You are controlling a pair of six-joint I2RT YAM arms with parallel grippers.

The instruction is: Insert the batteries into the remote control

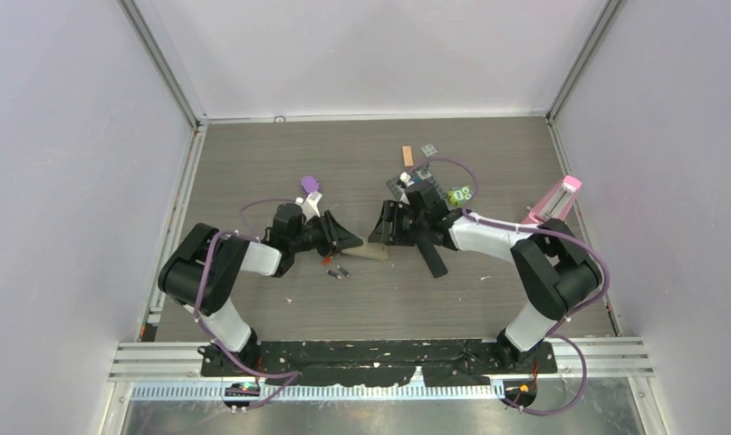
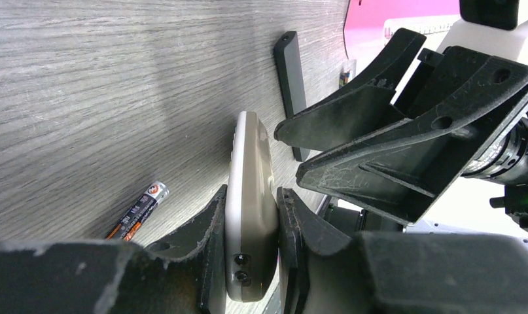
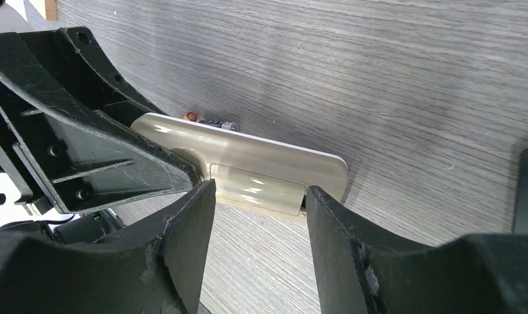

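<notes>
Left gripper (image 2: 251,194) clamps the remote control (image 2: 249,150) on edge near the desk's (image 1: 253,163) middle. Right gripper (image 3: 256,191) fingers straddle its back lid (image 3: 254,178); whether they pinch it, I cannot tell. Batteries (image 1: 336,268) lie on the desk just beside it, so loading seems not begun. Its shell is beige, glossy and rounded.

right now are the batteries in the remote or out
Out: two batteries lie on the table beside the remote, gripped by the left claw.

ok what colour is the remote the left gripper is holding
The remote is beige, clearest in the right wrist view.
</notes>
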